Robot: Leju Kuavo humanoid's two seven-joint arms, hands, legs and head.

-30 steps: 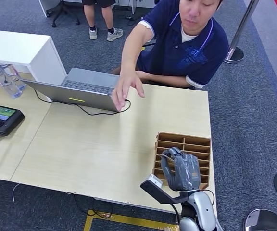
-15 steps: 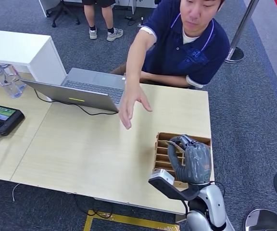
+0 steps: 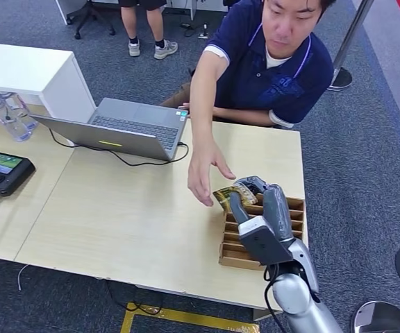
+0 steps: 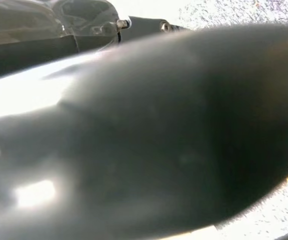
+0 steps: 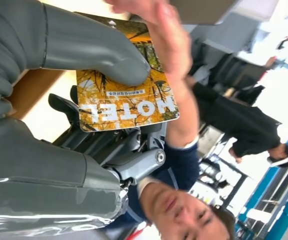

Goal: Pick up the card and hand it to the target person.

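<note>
Card [image 3: 235, 195], yellow and printed with the word HOTEL, being pinched in the right hand [image 3: 260, 218] between the thick grey thumb [image 5: 97, 50] on its printed face and the darker fingers [image 5: 108, 145] behind it, and being held above the far edge of the wooden slotted rack [image 3: 263, 232]. Rack sitting at the near right corner of the table [image 3: 135, 208], close to the right edge. Silver right arm [image 3: 297, 298] rising from below that corner. Left hand showing as nothing readable in the left wrist view, a dark blurred surface covering it, so whether open or closed cannot be told.

Just beyond the card, person's hand [image 3: 204, 173] reaching down over the middle of the table, palm down with fingers spread, fingertips just beside the card's free end; contact between the two not being resolvable. In the right wrist view, same hand [image 5: 165, 35] overlapping the card's [image 5: 125, 97] outer end.

Farther back, open laptop [image 3: 119, 128] lying near the far edge of the table, with a black cable [image 3: 135, 161] trailing beside it. Black handheld device with a lit screen [image 3: 1, 170] resting at the left edge, and clear plastic bottles [image 3: 12, 114] lying at the far left corner.

Behind the far edge, person in a dark blue polo shirt [image 3: 271, 66] sitting and leaning forward. Beyond, legs of a second person [image 3: 145, 28] standing on the grey carpet.
</note>
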